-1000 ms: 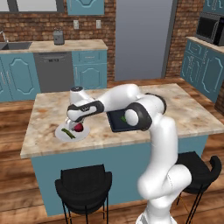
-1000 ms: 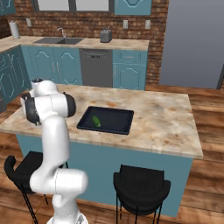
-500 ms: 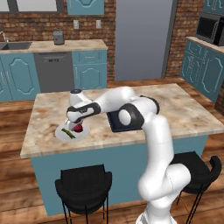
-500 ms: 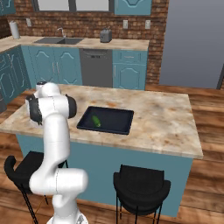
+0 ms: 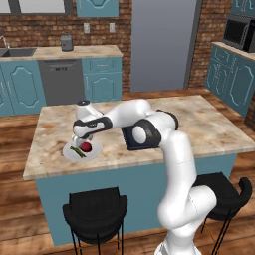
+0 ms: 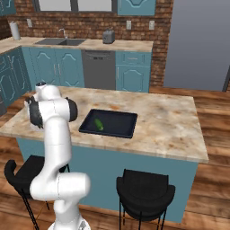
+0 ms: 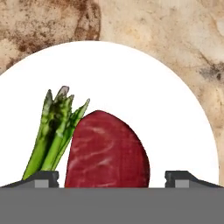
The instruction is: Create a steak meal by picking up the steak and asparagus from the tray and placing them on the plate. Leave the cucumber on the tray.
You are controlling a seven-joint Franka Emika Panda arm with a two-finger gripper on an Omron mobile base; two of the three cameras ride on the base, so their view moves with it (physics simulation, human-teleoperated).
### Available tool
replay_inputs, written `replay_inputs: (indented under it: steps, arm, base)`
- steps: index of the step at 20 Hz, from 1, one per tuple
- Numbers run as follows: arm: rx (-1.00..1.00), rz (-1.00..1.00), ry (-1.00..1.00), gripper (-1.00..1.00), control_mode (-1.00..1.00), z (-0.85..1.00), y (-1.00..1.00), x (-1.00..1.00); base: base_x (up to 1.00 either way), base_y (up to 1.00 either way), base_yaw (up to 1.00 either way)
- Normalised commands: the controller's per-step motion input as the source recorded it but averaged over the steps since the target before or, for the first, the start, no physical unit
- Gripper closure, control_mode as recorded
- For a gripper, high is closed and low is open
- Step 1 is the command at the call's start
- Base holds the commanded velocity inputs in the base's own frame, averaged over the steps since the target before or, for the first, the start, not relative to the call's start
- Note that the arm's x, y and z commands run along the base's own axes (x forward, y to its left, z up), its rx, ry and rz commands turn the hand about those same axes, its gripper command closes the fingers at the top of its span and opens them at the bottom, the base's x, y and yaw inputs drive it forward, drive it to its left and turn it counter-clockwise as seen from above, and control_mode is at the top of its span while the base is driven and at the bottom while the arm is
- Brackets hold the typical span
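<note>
Now the steak (image 7: 107, 151) lies on the plate (image 7: 175, 113) with the asparagus (image 7: 54, 131) touching its side; the cucumber (image 6: 99, 124) sits alone on the tray (image 6: 128, 130), well apart on the table (image 5: 219, 132). The end effector (image 7: 112, 179) hovers just above the plate, fingers spread wide either side of the steak, gripping nothing. Judging both foods delivered, a good finish means rising straight up; any sideways drift could nudge the steak or roll the stalks off the rim.
</note>
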Motion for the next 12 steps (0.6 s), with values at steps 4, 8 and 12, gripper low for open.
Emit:
replay_inputs:
  steps: [4, 8, 12]
  arm:
    - [0.00, 0.00, -0.10, -1.00, -1.00, 0.19, -0.02, -0.17]
    - [0.00, 0.00, -0.15, -1.00, -1.00, 0.69, -0.24, -0.73]
    - [0.00, -0.03, -0.12, -1.00, -1.00, 0.69, -0.61, -1.00]
  base:
    - [0.00, 0.00, 0.00]
    - [0.00, 0.00, 0.00]
    - [0.00, 0.00, 0.00]
